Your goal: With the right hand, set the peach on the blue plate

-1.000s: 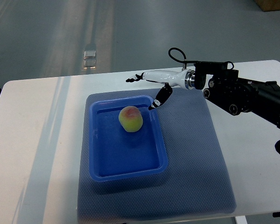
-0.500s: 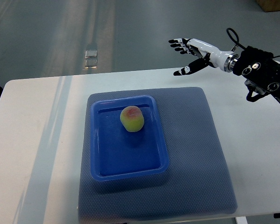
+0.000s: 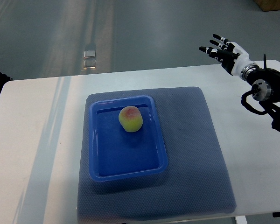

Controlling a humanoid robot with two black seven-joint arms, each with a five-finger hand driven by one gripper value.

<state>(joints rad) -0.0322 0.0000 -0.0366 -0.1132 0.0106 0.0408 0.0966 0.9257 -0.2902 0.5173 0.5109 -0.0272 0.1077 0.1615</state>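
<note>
right arm (image 3: 270, 98) cut off at right edge, mat's (image 3: 196, 186) near edge cropped

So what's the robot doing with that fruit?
Nothing right now. The peach sits by itself in the blue plate, which rests on a blue mat on the white table. The robot's right hand is up over the far right corner of the table, fingers spread and holding nothing. So the peach looks already placed. The left arm isn't in the picture.
</note>
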